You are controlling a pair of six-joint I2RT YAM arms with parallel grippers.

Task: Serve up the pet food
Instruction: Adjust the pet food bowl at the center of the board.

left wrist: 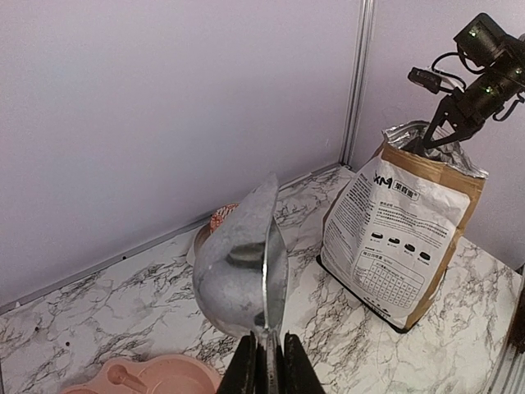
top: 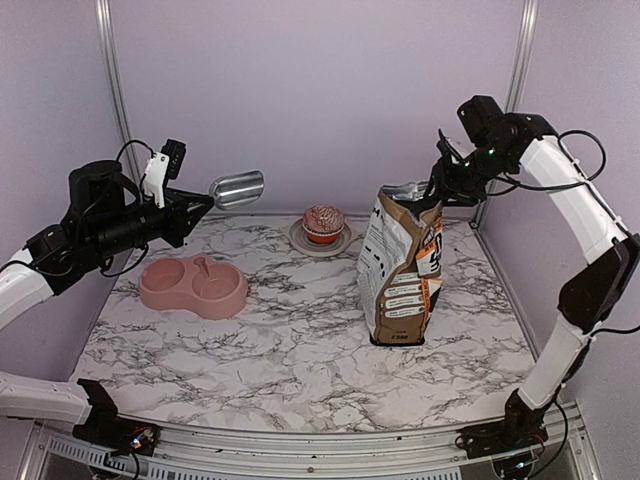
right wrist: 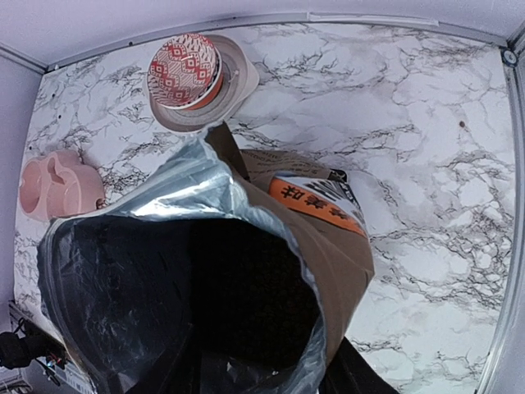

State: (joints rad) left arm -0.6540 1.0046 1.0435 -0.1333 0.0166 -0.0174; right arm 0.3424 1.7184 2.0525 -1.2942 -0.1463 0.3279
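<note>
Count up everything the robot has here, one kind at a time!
Bag: 1
Pink bowl: 1
Scoop: 1
Stack of red patterned bowls: 1
Plate: 1
Total: 5

Pet food: pellets could not be made out in any view.
Holder: white-and-brown printed paper bag (top: 402,270), which stood upright on the right part of the marble table (top: 300,370), top open.
Bag mouth (right wrist: 213,295): gaped wide, silver foil lining at the rim; the inside was in black shadow, contents hidden.
</note>
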